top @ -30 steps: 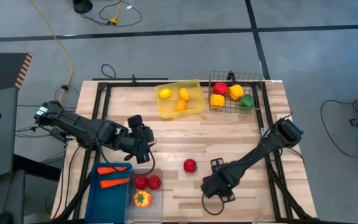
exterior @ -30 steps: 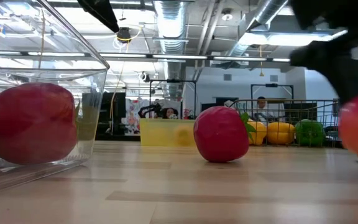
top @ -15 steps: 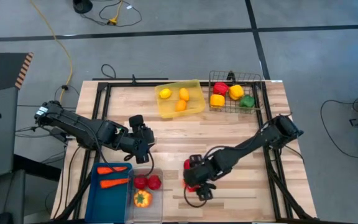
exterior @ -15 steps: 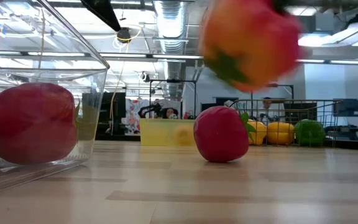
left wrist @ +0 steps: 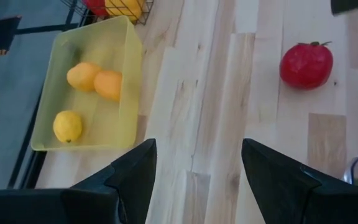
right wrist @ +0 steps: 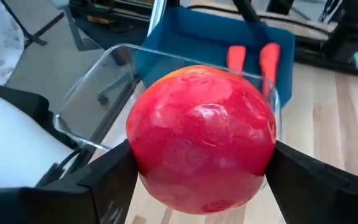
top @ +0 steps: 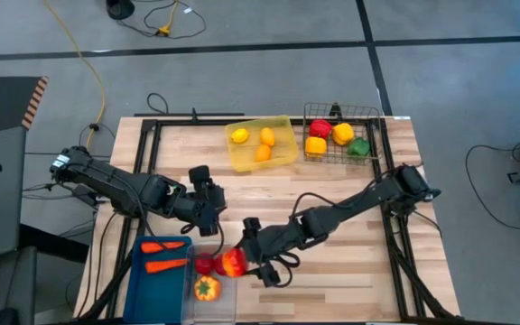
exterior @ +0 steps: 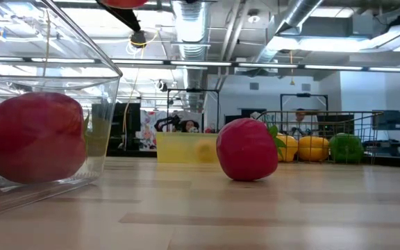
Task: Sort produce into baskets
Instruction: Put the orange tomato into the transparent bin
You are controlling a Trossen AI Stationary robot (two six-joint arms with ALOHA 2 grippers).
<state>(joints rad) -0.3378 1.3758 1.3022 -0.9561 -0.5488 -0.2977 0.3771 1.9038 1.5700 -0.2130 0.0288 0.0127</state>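
My right gripper (top: 236, 264) is shut on a red tomato (right wrist: 201, 137) above the right rim of the clear bin (top: 213, 302). The bin holds two red tomatoes (top: 204, 264) and an orange-yellow pepper (top: 207, 289). A second loose red tomato (left wrist: 306, 65) rests on the table mid-board; it also shows in the low view (exterior: 247, 149). My left gripper (top: 213, 213) is open and empty, just beyond the blue bin (top: 141, 280) with two carrots (top: 164, 255). My right gripper pinches the tomato's two opposite sides (right wrist: 143, 163) between its two fingers. The fingers come from the table's right. The tomato is lifted clear, above the clear bin's rim (right wrist: 98, 68).
The yellow tray (top: 283, 155) with one lemon and two oranges and the wire basket (top: 368, 113) with several peppers stand at the far edge. My right arm (top: 350, 209) stretches across the board's middle. Bare wood lies at the near right.
My right gripper has gone up and toward the table's left edge, carrying the tomato from table height near the front middle to above the clear bin. The loose tomato and my left arm have stayed put.
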